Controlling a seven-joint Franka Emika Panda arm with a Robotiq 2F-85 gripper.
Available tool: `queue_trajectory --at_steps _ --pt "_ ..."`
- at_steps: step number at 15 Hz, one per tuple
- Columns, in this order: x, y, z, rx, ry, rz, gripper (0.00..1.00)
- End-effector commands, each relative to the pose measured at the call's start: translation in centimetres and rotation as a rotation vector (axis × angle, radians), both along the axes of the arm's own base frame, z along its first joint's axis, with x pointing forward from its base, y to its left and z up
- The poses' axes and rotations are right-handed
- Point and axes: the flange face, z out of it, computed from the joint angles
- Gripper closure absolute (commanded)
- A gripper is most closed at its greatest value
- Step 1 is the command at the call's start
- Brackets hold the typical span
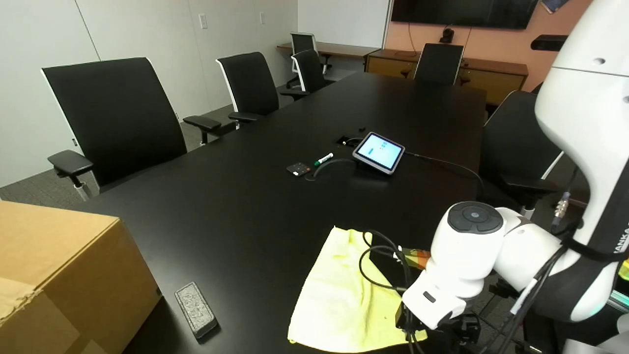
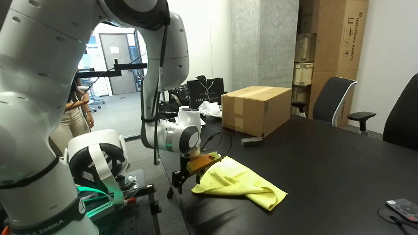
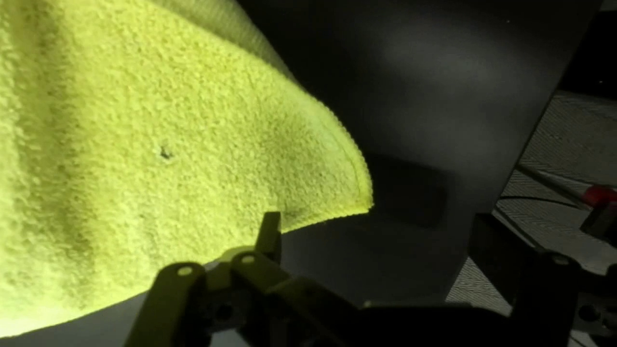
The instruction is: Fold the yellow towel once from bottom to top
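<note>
Your white arm (image 2: 29,130) stands nearest the camera at the left of an exterior view, bending right and down to the left edge of the dark tabletop (image 2: 320,182). Just right of where it ends, the yellow towel (image 2: 241,182) lies on the tabletop, rumpled, with creases running across it. You have the tool (image 3: 378,230) down beside one corner of the cloth, its two fingers (image 3: 269,236) set wide apart. In the wrist view that corner shows between them, but you cannot tell whether either finger touches it. In an exterior view you see a tan cardboard box (image 1: 98,280) at the near left, and a small grey block (image 1: 195,310) lying between it and the towel, well apart from the cloth. Farther along the tabletop you have a tablet (image 1: 379,153) with its screen lit, and to its left a green-ended marker (image 1: 324,159) beside a small dark remote (image 1: 298,169). Black chairs (image 1: 115,115) stand along the left side of the tabletop there
</note>
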Motion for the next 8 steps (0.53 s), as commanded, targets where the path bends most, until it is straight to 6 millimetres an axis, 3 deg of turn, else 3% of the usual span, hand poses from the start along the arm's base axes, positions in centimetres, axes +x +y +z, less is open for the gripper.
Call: queue_trajectory --at_steps 1,8 --pt "1.3 -0.4 0.0 -0.002 -0.017 0.180 0.00" --pt "3.9 -2.0 0.4 -0.013 -0.072 0.297 0.00"
